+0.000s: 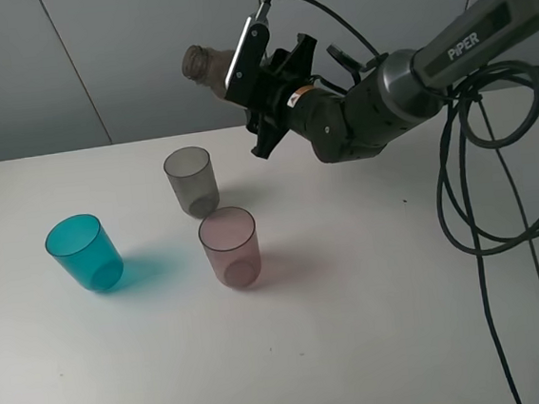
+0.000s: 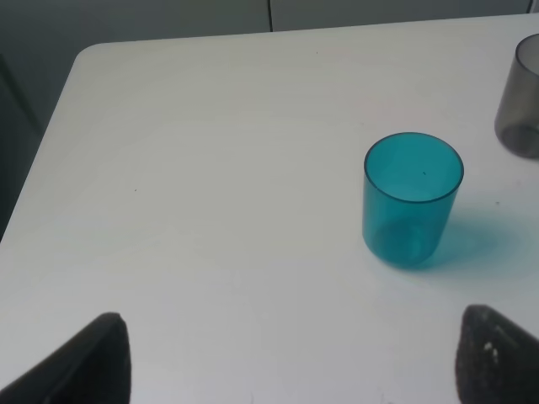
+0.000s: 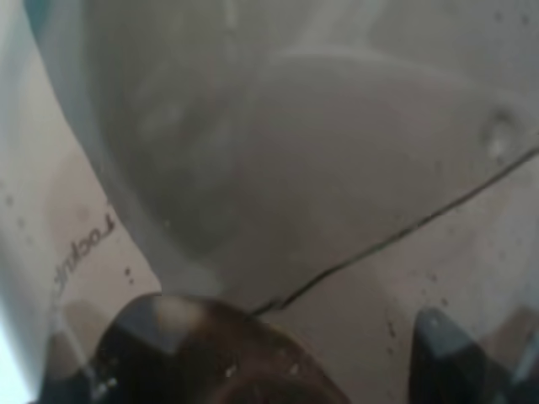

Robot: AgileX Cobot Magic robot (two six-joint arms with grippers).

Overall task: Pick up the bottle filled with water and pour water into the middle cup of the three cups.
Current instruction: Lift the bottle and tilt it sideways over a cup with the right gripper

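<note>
**A:** What stands nearest the front edge of the tabletop point(image 1: 372, 278)?

**B:** The pink cup point(image 1: 229, 247). The teal cup point(image 1: 83, 253) is off toward the left edge. The left gripper point(image 2: 295, 358) hovers short of the teal one, fingers wide apart over bare table.

**A:** And the middle cup point(image 1: 191, 181)?

**B:** It's the grey one, upright just behind the pink cup.

**A:** The bottle point(image 1: 203, 67)?

**B:** It's in the air toward the far edge, tipped almost flat with its neck pointing left. The right gripper point(image 1: 265, 102) is clamped on it.
</note>
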